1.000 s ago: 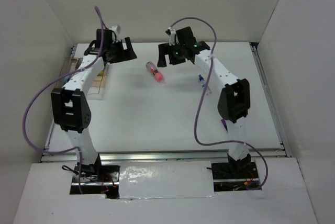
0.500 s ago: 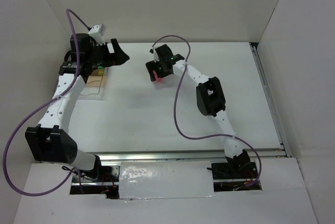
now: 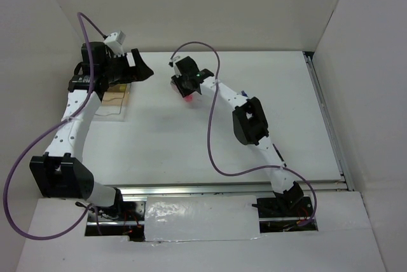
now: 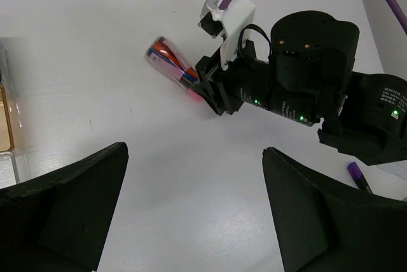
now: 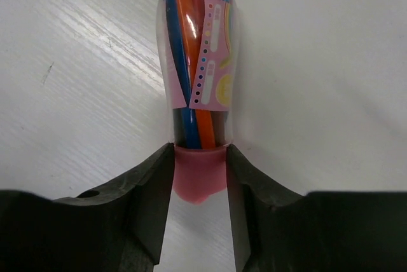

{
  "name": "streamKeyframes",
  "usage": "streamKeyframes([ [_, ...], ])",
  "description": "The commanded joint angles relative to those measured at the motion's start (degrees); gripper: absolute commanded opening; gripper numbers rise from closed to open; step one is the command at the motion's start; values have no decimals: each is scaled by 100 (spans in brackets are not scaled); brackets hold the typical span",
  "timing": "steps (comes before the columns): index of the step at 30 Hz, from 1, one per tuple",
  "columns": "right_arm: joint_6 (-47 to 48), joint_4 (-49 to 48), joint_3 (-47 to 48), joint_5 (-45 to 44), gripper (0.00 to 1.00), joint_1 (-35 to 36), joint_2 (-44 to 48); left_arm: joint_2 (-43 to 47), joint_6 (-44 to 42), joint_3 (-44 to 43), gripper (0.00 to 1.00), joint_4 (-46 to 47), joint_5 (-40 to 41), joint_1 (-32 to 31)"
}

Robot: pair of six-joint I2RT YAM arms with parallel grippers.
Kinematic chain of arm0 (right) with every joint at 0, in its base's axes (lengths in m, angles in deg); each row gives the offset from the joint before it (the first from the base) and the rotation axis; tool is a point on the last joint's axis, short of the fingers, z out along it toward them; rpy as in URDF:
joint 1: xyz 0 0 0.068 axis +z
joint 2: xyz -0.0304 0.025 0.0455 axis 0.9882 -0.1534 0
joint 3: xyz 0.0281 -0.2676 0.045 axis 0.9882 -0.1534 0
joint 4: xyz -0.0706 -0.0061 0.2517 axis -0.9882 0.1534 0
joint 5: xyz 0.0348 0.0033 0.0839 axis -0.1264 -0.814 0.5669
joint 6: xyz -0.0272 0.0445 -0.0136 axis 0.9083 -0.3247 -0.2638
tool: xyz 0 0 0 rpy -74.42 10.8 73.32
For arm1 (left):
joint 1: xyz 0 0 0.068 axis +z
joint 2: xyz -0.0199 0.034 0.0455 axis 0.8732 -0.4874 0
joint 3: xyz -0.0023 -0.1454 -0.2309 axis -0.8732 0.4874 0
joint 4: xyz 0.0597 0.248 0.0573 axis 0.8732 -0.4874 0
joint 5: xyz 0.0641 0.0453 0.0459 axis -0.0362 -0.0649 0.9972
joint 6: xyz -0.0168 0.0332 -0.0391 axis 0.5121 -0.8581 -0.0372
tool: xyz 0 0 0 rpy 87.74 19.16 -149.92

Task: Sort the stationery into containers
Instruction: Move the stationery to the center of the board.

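The pink tube is a clear tube of coloured pens with a pink cap. It lies on the white table at the back middle. My right gripper is shut on the pink cap, one finger pressed on each side. The tube also shows in the top view under the right gripper, and in the left wrist view. My left gripper is open and empty, raised near the clear container with a tan bottom at the back left. A purple-ended highlighter lies beyond the right arm.
White walls close in the table on the left, back and right. The right arm stretches diagonally across the middle of the table. The container's clear wall shows at the left edge of the left wrist view.
My right gripper moved left onto the pink tube and closed on its cap. My left arm swung left and up, over the container's side of the table.
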Motion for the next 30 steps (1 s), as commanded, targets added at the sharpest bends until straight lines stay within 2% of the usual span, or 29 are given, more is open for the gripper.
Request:
streamKeyframes([
  [1,174,-232,151,-416,46,-41,-80,114,-175,-137,99,11,-130,172],
  [4,236,-223,151,-381,63,-41,-80,96,-184,-172,99,-25,-173,207],
  [5,262,-205,159,-372,64,-6,-98,105,-176,-164,99,-25,-173,208],
  [9,639,-13,300,-294,64,134,-203,105,-245,-181,99,-68,-200,225],
  [12,1052,242,396,-206,59,319,-335,78,-298,-251,99,-192,-270,277],
  [18,1141,472,415,137,50,276,-344,52,-272,-348,99,-323,-446,418],
  [21,1106,542,362,234,48,241,-309,26,-281,-418,99,-429,-534,489],
  [25,1062,874,248,375,30,170,-230,69,-325,-401,99,-508,-604,559],
  [26,1080,945,204,601,20,144,-212,78,-342,-366,99,-508,-656,576],
  [27,1115,1007,116,682,16,152,-116,113,-403,-331,99,-500,-744,603],
  [29,1386,1227,-305,849,6,187,59,262,-833,-121,99,-316,-1173,682],
  [30,1518,1262,-541,962,4,214,304,333,-1104,-50,99,-289,-1671,708],
])
